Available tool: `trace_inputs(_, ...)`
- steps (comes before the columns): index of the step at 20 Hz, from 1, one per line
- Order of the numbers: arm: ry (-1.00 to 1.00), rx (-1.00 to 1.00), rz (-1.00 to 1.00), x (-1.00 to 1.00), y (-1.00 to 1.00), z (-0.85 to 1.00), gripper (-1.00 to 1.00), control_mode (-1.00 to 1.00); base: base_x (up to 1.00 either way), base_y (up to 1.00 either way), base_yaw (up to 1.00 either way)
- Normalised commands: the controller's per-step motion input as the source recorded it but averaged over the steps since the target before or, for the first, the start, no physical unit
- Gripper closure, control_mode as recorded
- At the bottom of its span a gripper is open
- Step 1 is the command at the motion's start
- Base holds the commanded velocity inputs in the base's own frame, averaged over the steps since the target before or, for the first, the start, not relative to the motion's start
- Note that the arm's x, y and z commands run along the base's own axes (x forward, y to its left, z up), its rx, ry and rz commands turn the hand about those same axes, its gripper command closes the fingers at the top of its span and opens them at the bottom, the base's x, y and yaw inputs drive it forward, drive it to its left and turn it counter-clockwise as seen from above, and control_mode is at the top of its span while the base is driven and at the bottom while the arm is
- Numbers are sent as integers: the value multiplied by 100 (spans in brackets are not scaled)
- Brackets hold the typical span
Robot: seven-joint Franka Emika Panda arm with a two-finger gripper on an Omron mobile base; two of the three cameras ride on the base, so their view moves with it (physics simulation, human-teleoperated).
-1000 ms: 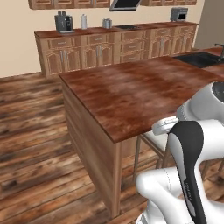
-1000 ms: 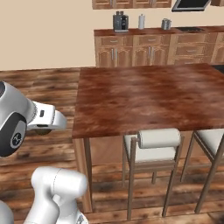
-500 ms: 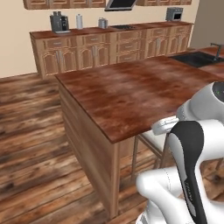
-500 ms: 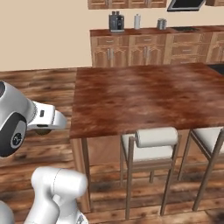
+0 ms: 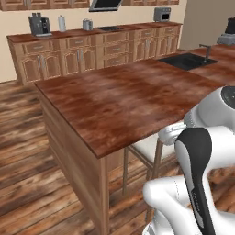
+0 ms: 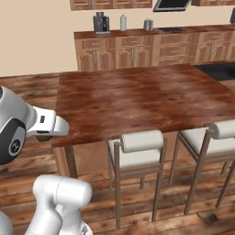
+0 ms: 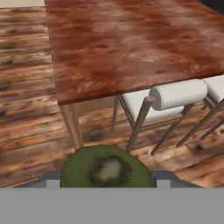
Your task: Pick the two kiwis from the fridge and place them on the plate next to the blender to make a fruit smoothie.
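One kiwi (image 7: 107, 168), olive-green with a pale fuzzy end, sits low in the hand view between my two finger tips, and my gripper (image 7: 107, 180) is shut on it. From the right base view the gripper (image 6: 49, 129) hangs off the island's near left corner, with the kiwi (image 6: 43, 137) a dark lump under it. At the far right edge of the left base view stands the blender (image 5: 228, 28), a dark jug on a grey base. The fridge and the plate are out of view.
A long wooden island counter (image 5: 124, 96) lies ahead, with a dark sink (image 5: 186, 60) at its far right. Two white-cushioned stools (image 6: 137, 147) (image 6: 215, 135) stand along its near side. Back cabinets carry a grey coffee machine (image 5: 40, 24).
The whole scene has slid left in both base views, so the base has moved; the blender has come into view at the right. The kiwi stays in the gripper.
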Motion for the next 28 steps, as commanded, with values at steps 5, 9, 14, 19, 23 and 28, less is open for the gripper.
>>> trace_inputs(5,0,0,0,0,0,0,100,100,24,-90,-20)
trace_inputs(9,0,0,0,0,0,0,100,100,18,-100,-19)
trace_inputs(14,0,0,0,0,0,0,100,100,8,-100,-19)
trace_inputs(19,0,0,0,0,0,0,100,100,6,-100,-22)
trace_inputs(23,0,0,0,0,0,0,100,100,9,-100,-23)
trace_inputs(28,0,0,0,0,0,0,100,100,29,-100,-25)
